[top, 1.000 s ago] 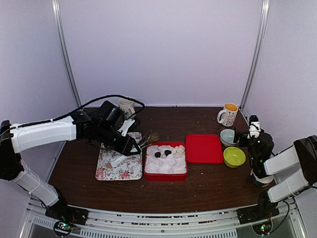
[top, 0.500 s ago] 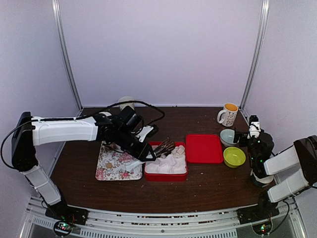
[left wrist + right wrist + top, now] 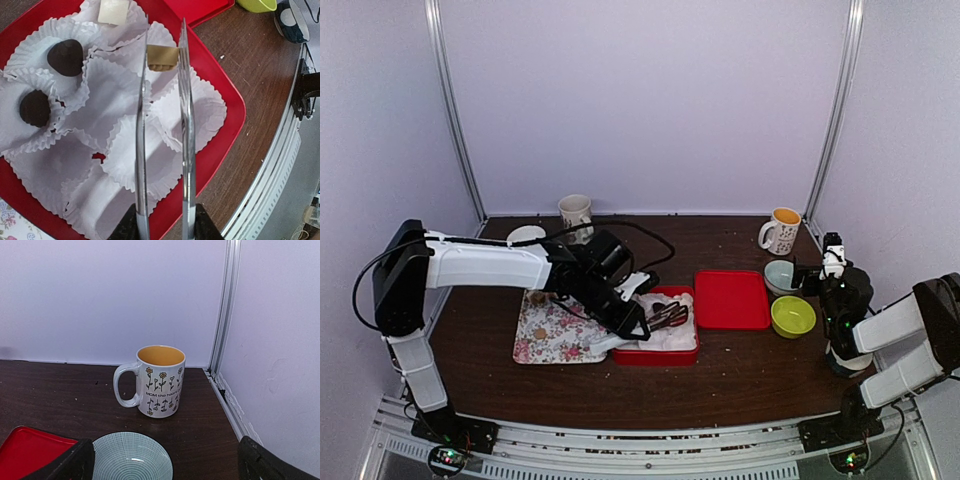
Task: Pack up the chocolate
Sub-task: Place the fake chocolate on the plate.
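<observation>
Top: left gripper (image 3: 628, 318) clenched on the tongs (image 3: 665, 317), tips over the red box (image 3: 655, 357). Right gripper (image 3: 831, 262) sits by the green bowl (image 3: 792, 316), holding nothing.
Left wrist: tongs pinch a tan chocolate (image 3: 162, 57) above the paper cups (image 3: 145, 150). Two dark pieces (image 3: 65, 56) are seated. Looks like the placing step; next, lower into an empty cup and ease the squeeze.
Right wrist: jaws spread wide, facing the mug (image 3: 161, 380).

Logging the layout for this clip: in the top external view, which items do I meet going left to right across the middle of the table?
floral tray → red box → red lid → lime-green bowl. The small grey bowl overlaps the green one sideways, so it is left out.
</observation>
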